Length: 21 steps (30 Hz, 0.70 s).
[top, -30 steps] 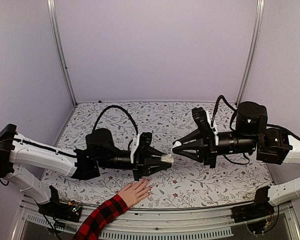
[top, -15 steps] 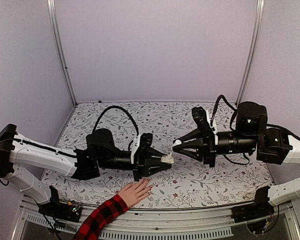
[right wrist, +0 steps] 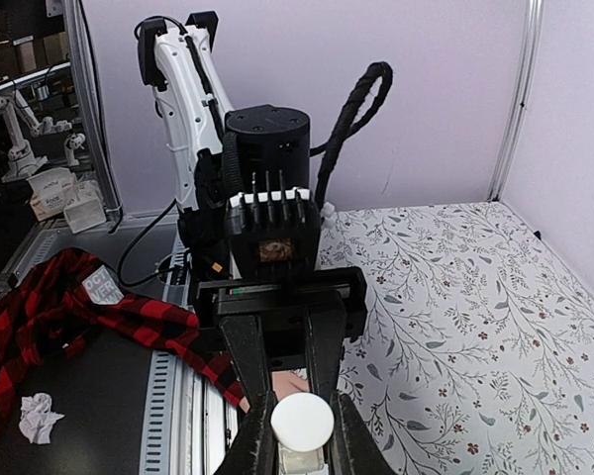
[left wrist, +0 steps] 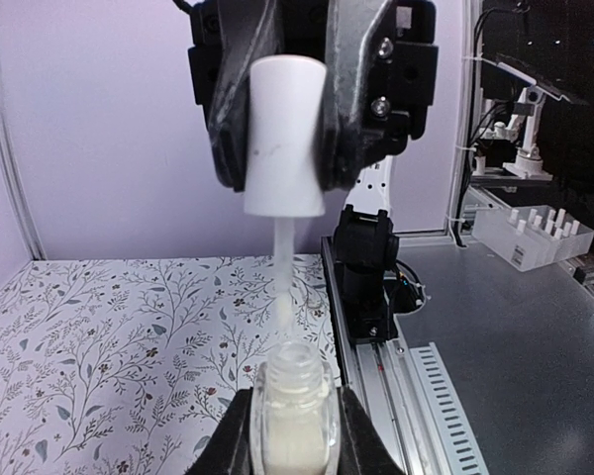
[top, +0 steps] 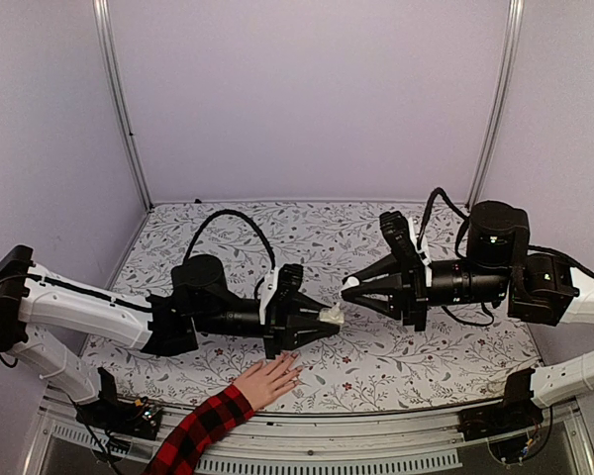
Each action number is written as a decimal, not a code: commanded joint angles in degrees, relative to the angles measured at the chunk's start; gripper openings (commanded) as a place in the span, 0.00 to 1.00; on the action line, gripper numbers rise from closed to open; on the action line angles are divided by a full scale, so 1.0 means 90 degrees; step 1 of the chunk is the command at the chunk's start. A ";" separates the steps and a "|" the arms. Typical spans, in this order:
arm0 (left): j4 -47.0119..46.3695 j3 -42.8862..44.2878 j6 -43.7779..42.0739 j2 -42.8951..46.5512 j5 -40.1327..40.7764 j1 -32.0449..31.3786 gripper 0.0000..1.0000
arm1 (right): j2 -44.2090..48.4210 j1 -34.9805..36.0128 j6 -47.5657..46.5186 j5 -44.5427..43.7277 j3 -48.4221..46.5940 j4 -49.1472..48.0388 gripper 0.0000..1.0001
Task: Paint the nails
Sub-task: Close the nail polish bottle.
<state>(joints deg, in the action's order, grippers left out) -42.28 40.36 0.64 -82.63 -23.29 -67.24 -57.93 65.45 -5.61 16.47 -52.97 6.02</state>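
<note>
A light-skinned hand (top: pixel 269 381) with a red-and-black plaid sleeve (top: pixel 200 431) lies flat at the table's near edge. Its nails (top: pixel 296 362) are too small to make out. My left gripper (top: pixel 322 320) is shut on a small clear bottle (top: pixel 330 315), held above and just beyond the hand. In the left wrist view the bottle (left wrist: pixel 295 424) is uncapped. My right gripper (top: pixel 348 287) is shut on the white cap (left wrist: pixel 285 134). The cap's thin brush stem (left wrist: pixel 283 267) hangs over the bottle's neck. The cap (right wrist: pixel 302 423) also shows in the right wrist view.
The floral tablecloth (top: pixel 307 233) covers the table. Purple walls with metal posts (top: pixel 122 109) enclose the back and sides. A metal rail (top: pixel 376 430) runs along the near edge. More plaid cloth (right wrist: pixel 40 307) and a crumpled tissue (right wrist: pixel 36 416) lie off the table.
My right gripper still holds the cap just above the bottle. The left arm and the hand have not moved.
</note>
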 commanded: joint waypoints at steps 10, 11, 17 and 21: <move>-0.0063 0.0174 -0.0046 0.0096 0.0053 -0.0087 0.00 | -0.0027 -0.0026 0.0125 0.0104 0.0212 -0.0254 0.00; -0.0058 0.0174 -0.0051 0.0091 0.0053 -0.0087 0.00 | -0.0033 -0.0026 0.0125 0.0106 0.0219 -0.0255 0.00; -0.0053 0.0174 -0.0052 0.0102 0.0065 -0.0090 0.00 | -0.0076 -0.0025 0.0107 0.0077 0.0246 -0.0268 0.00; -0.0020 0.0192 -0.0057 0.0090 0.0077 -0.0087 0.00 | -0.0134 -0.0026 0.0119 0.0138 0.0261 -0.0321 0.00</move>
<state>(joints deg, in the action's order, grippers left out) -42.24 40.36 0.60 -82.63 -23.11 -67.24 -58.57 65.45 -5.13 16.88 -51.31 4.84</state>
